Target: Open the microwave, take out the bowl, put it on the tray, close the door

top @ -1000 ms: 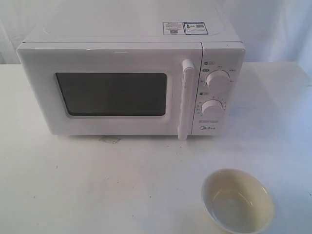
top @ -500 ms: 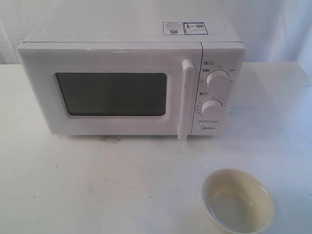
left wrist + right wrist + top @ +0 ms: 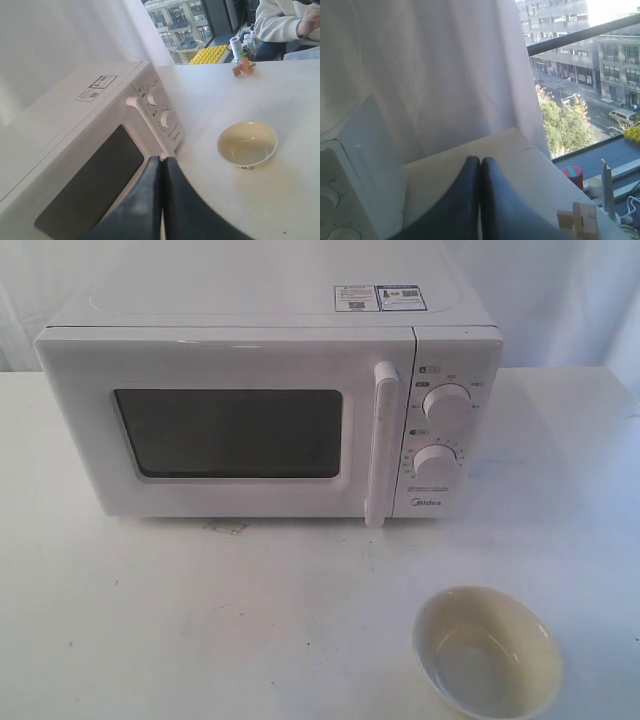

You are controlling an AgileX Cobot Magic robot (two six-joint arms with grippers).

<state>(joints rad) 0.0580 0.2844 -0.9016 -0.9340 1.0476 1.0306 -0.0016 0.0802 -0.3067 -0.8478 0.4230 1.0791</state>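
Microwave (image 3: 270, 410): one, its single door (image 3: 230, 430) shut, two knobs (image 3: 447, 408). We count one bowl (image 3: 487, 650) on the table (image 3: 200, 620), at five o'clock from it. Left gripper (image 3: 161, 160) and right gripper (image 3: 480, 160): both pressed together, empty.

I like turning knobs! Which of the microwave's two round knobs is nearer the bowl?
The lower knob, just above the Midea name. The upper knob sits above it, farther from the bowl.

The microwave (image 3: 270, 390) looks smooth white with a dark glassy window; the bowl (image 3: 488, 651) is glossy cream inside.
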